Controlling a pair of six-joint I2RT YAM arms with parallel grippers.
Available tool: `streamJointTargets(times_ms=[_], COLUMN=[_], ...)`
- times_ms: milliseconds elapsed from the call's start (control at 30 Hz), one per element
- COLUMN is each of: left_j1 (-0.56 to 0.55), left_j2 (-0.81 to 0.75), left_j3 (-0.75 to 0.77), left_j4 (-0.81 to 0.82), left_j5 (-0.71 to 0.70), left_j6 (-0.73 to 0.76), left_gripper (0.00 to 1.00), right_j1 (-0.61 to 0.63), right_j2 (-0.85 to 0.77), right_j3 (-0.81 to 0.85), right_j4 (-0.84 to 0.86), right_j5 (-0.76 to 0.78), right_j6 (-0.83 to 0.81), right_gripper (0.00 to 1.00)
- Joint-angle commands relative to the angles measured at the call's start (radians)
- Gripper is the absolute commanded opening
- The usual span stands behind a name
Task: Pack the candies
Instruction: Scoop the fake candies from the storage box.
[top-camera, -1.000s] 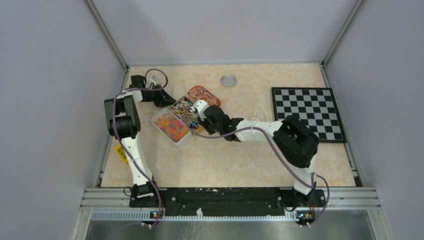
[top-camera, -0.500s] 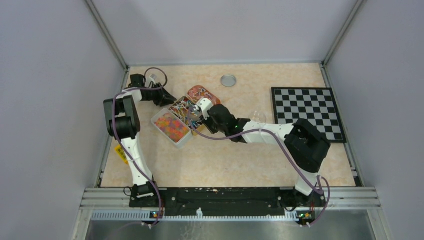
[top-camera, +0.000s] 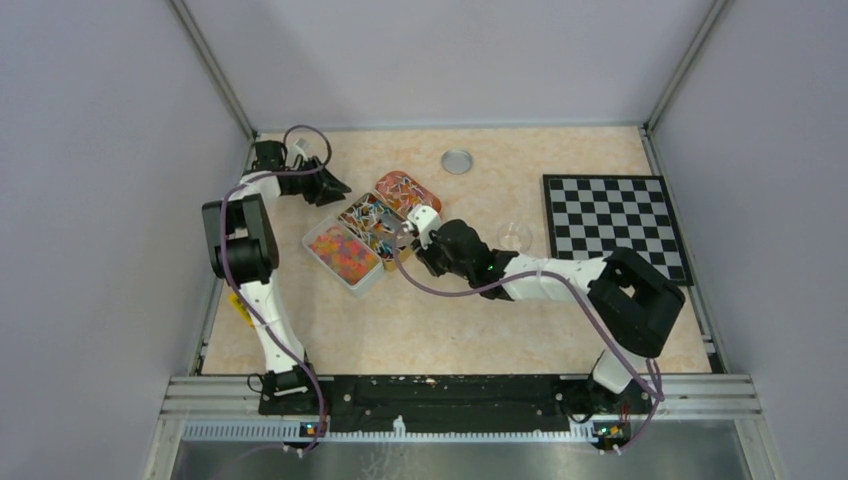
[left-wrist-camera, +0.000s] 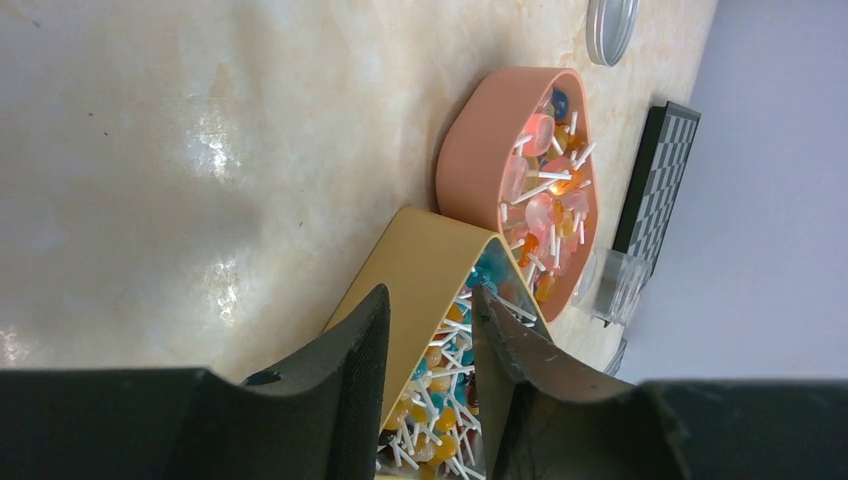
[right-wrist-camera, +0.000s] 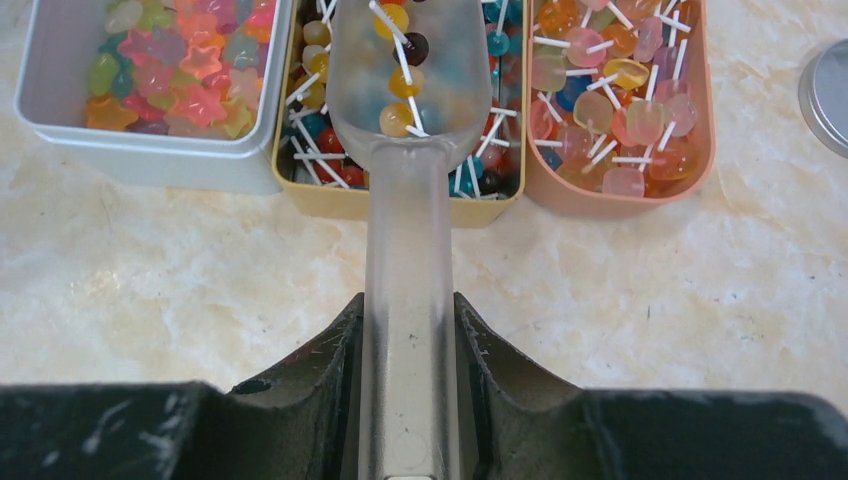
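The candies (right-wrist-camera: 180, 60) fill a white tray (right-wrist-camera: 150, 165); up close they are small star and bean shapes in pink, orange, yellow and green. They also show in the top view (top-camera: 343, 252). My right gripper (right-wrist-camera: 408, 300) is shut on the handle of a clear scoop (right-wrist-camera: 440, 110). The scoop holds a few small lollipops over a yellow tray (right-wrist-camera: 480, 212) of lollipops. My left gripper (left-wrist-camera: 428, 300) hovers near the far wall of the yellow tray (left-wrist-camera: 420, 270), part open.
A pink tray (right-wrist-camera: 620, 205) of larger lollipops lies right of the yellow one. A round metal lid (top-camera: 457, 160) sits at the back. A chessboard (top-camera: 615, 225) lies at the right, with a small clear container (top-camera: 515, 235) beside it.
My right arm has drawn back toward the right, lifting the scoop out of the yellow tray. The left wrist has shifted slightly toward the back; the trays have stayed put.
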Motion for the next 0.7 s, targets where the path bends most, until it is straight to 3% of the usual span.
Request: streamJointTargets(times_ms=[0, 233, 500, 667], left_j1=[0.005, 0.003, -0.07, -0.151], left_j2=[-0.1, -0.193, -0.417, -0.552], left_j3=[0.022, 0.011, -0.086, -0.162], left_j4=[0.011, -0.004, -0.004, 0.046], left_j5=[-0.013, -0.066, -0.146, -0.143], left_j6=[0.002, 0.009, 0.023, 0.006], left_gripper=[0.43, 0.55, 0.98, 0.99], right_j1=[-0.009, -0.01, -0.022, -0.037], right_j2=[-0.101, -0.196, -0.335, -0.452], right_j3=[-0.061, -0.157, -0.203, -0.215], right_j4=[0.163, 0.241, 0.17, 0.048], right_j5=[-0.015, -0.021, 0.034, 0.09], right_j6=[0.002, -0.019, -0.034, -0.029], right_gripper=[0.0, 0.0, 0.0, 0.0])
